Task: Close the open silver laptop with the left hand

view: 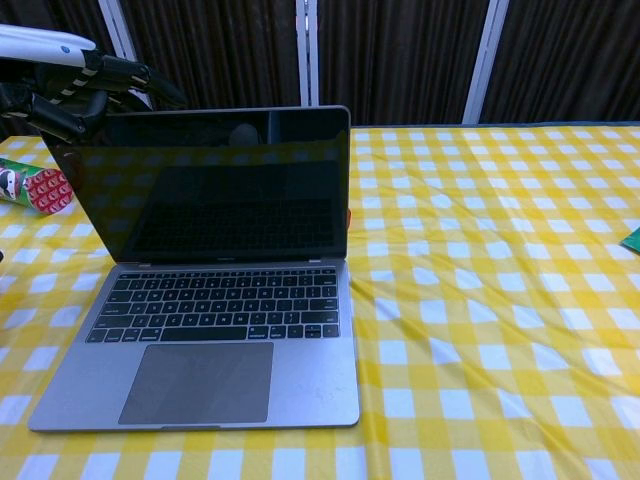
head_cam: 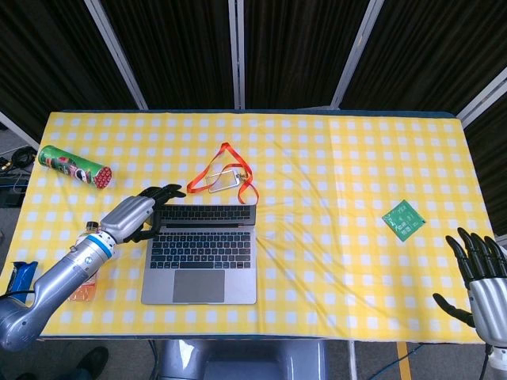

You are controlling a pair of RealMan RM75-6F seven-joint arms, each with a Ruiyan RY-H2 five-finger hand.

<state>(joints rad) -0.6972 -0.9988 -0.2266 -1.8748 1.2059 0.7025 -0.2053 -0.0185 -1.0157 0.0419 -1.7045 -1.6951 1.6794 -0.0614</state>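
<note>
The silver laptop (head_cam: 200, 252) sits open on the yellow checked tablecloth (head_cam: 333, 158), left of the table's middle and near the front edge, its dark screen upright and its keyboard facing the robot. The left hand (head_cam: 141, 210) is at the lid's upper left corner; its dark fingers (view: 120, 72) are spread and reach over the top edge of the screen, holding nothing. Whether they touch the lid cannot be told. An orange lanyard (head_cam: 224, 177) lies just behind the laptop. A green can (head_cam: 74, 166) lies on its side well to the left, and a bottle (head_cam: 82, 285) lies partly under the left forearm. The right hand (head_cam: 481, 277) hovers at the table's front right corner, fingers apart, near a green packet (head_cam: 402, 218).
</note>
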